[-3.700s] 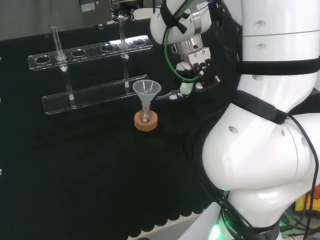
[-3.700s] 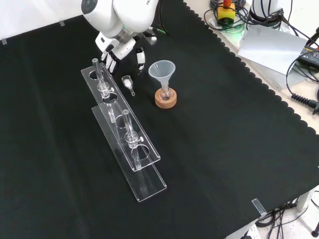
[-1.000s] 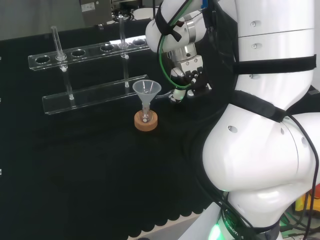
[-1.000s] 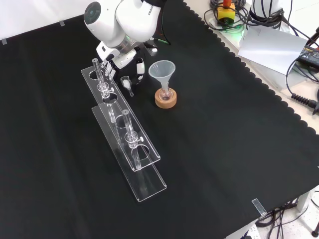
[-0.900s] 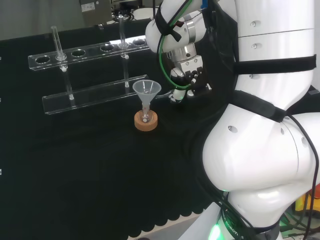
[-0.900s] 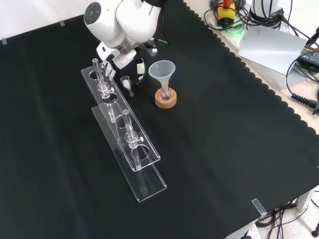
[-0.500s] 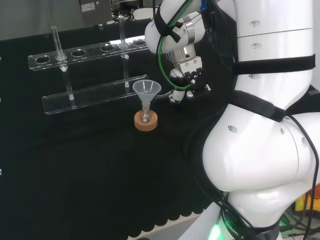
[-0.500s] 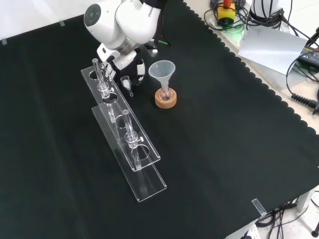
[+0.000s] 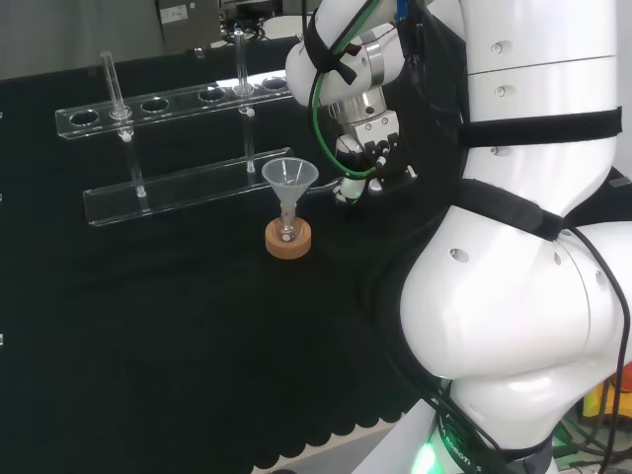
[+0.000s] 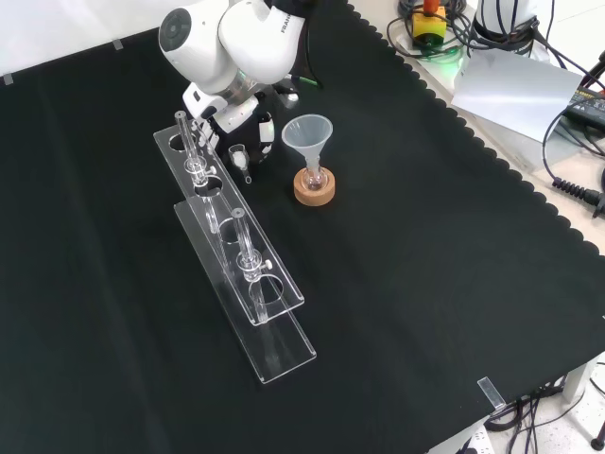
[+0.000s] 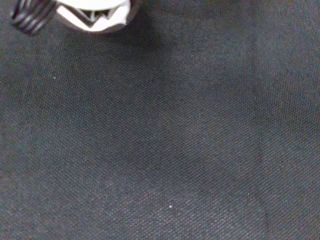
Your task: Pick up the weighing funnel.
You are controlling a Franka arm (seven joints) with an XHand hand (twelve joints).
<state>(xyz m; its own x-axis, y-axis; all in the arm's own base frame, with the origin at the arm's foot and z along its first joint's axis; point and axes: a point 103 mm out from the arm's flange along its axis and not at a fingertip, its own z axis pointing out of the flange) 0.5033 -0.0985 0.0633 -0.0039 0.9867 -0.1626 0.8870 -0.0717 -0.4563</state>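
1. Front view, held against the one from a few seconds back: the hand (image 10: 230,115) has come down and towards the weighing funnel (image 10: 240,157). It now sits low over the black cloth (image 10: 425,236), where before it hung higher and farther off.
2. The weighing funnel itself looks unmoved. It lies flat on the cloth between the clear tube rack (image 10: 236,255) on the view's left and the funnel (image 10: 307,135) on the right, just beside both.
3. Over the last second the change is slight (a small settling of the hand and nothing more that I can make out).
4. The fingers (image 10: 264,126) point down and hang spread, some on the rack side and one on the funnel side, with the weighing funnel's cup end lying between them. They are not clenched round it, and I cannot tell whether any fingertip touches it.
5. The weighing funnel's long axis runs roughly alongside the rack. Its cup end is nearest the hand, and its short stem points towards the bottom of the front view, leaning a little right.
6. Head view: the hand (image 9: 367,148) is just right of the funnel (image 9: 289,178), which stands upright in its small flask on the cork ring (image 9: 288,240).
7. Wrist view: bare cloth weave, with a blurred white part of the hand (image 11: 92,12) at the edge.
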